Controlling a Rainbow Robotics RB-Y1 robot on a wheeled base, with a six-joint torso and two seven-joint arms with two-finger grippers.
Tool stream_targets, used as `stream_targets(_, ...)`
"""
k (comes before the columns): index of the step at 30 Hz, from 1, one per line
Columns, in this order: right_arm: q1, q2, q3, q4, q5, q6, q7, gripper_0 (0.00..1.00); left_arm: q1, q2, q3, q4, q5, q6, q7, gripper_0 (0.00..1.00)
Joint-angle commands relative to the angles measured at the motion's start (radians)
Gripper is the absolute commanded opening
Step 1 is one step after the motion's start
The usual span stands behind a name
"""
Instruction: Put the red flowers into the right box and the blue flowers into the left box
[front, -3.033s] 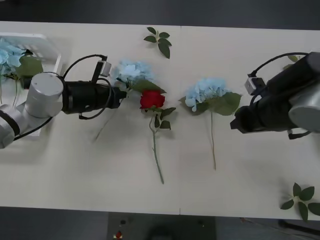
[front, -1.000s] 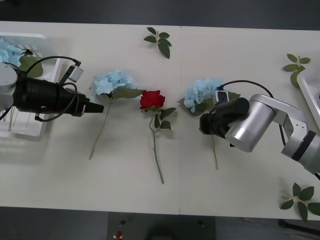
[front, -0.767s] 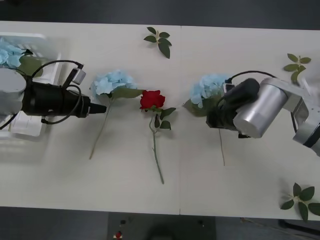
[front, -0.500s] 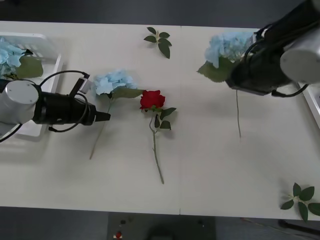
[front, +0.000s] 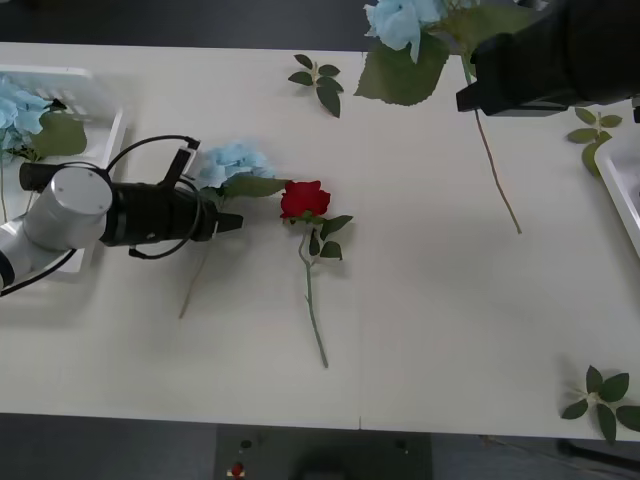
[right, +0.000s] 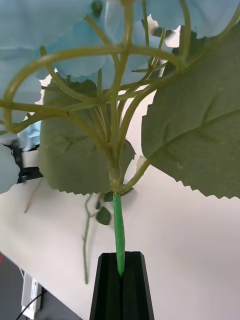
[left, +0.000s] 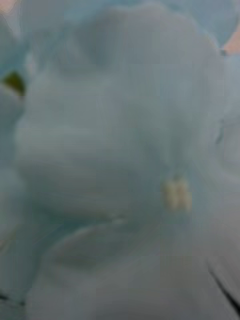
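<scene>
My right gripper (front: 470, 96) is high over the table's far right, shut on the stem of a blue flower (front: 404, 18) that hangs in the air. The right wrist view shows the black fingers (right: 107, 280) closed on the green stem (right: 118, 225) below the leaves. My left gripper (front: 231, 222) reaches over the stem of another blue flower (front: 235, 160) lying on the table, right under its leaf. Pale blue petals (left: 115, 140) sit right in front of the left wrist camera. A red flower (front: 304, 198) lies just right of it. The left box (front: 92, 88) holds blue flowers (front: 16, 110). A corner of the right box (front: 626, 175) shows.
Loose green leaf sprigs lie at the far middle (front: 318, 78), far right (front: 596, 128) and near right corner (front: 600, 396). The table's near half to the right of the rose is bare.
The right gripper closed on the right blue flower and lifted it up and toward the far right. The left gripper opened and came down a little at the other blue flower.
</scene>
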Motion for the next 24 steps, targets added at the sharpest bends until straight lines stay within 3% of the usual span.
stream_targets(1,-0.024,-0.046,0.002,-0.013,-0.084,-0.087,0.165,0.0,-0.029,-0.026,-0.064,-0.004,0.037,-0.03,0.001,1.0)
stream_targets(6,-0.022,-0.052,0.002,0.018,-0.212,-0.188,0.293,0.0,-0.033,-0.026,-0.075,-0.004,0.032,-0.032,-0.004,1.0)
stream_targets(7,-0.022,-0.051,0.002,0.025,-0.239,-0.213,0.321,0.0,-0.033,-0.026,-0.075,-0.004,0.025,-0.032,-0.006,0.78)
stream_targets(8,-0.022,-0.051,0.002,0.03,-0.262,-0.234,0.343,0.0,-0.033,-0.026,-0.075,-0.004,0.018,-0.032,-0.007,0.15)
stream_targets(9,-0.022,-0.051,0.002,0.033,-0.278,-0.247,0.355,0.0,-0.033,-0.026,-0.075,-0.005,0.015,-0.03,-0.009,0.01)
stream_targets(15,-0.021,-0.028,0.029,0.064,-0.344,-0.36,0.438,0.0,-0.033,-0.026,-0.075,-0.008,0.009,-0.032,-0.016,0.0)
stream_targets(21,-0.021,-0.031,0.188,0.068,-0.347,-0.621,0.442,0.0,-0.036,-0.022,-0.073,-0.018,0.031,-0.022,-0.016,0.0)
stream_targets(24,-0.021,-0.031,0.223,0.073,-0.344,-0.676,0.447,0.0,-0.036,-0.013,-0.062,-0.027,0.041,-0.006,-0.018,0.0)
